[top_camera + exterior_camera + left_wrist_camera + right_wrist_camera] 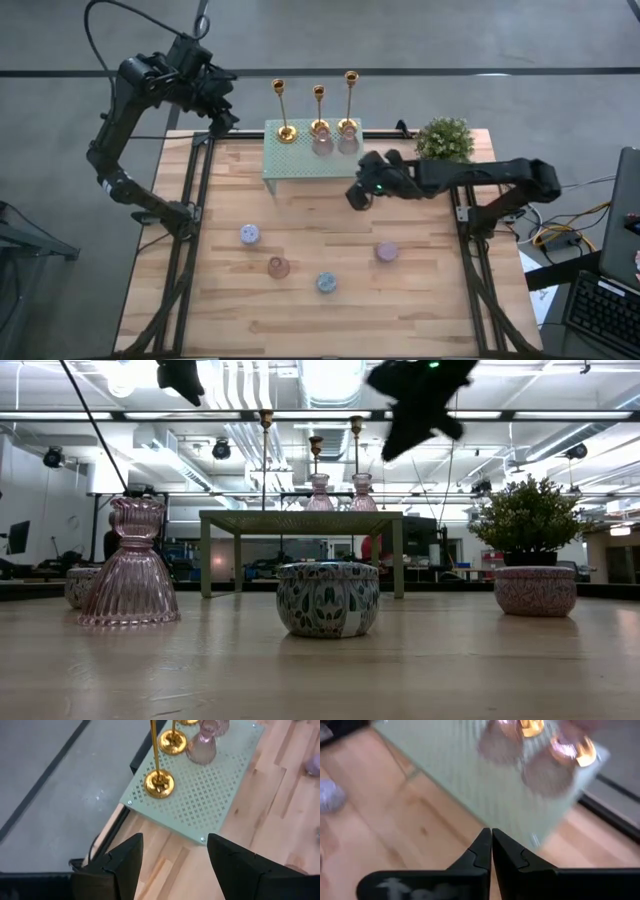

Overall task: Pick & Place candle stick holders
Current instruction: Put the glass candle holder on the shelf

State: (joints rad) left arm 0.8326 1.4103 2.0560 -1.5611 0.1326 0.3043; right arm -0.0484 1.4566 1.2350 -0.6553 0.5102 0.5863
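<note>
Three gold candle stick holders (285,112), (319,110), (349,103) stand upright by their round bases on a pale green perforated stand (300,160) at the table's far edge. Two pink glass holders (323,142) stand in front of the middle and right ones. My left gripper (222,120) is open and empty above the table's far left corner, left of the stand; the left gold holder shows in its wrist view (159,782). My right gripper (357,196) is shut and empty, in the air just right of the stand's near right corner.
On the wood table stand a pink glass holder (279,267), a floral tin (326,283), a pale tin (249,234) and a pink tin (387,251). A potted green plant (444,140) sits at the far right, next to my right arm.
</note>
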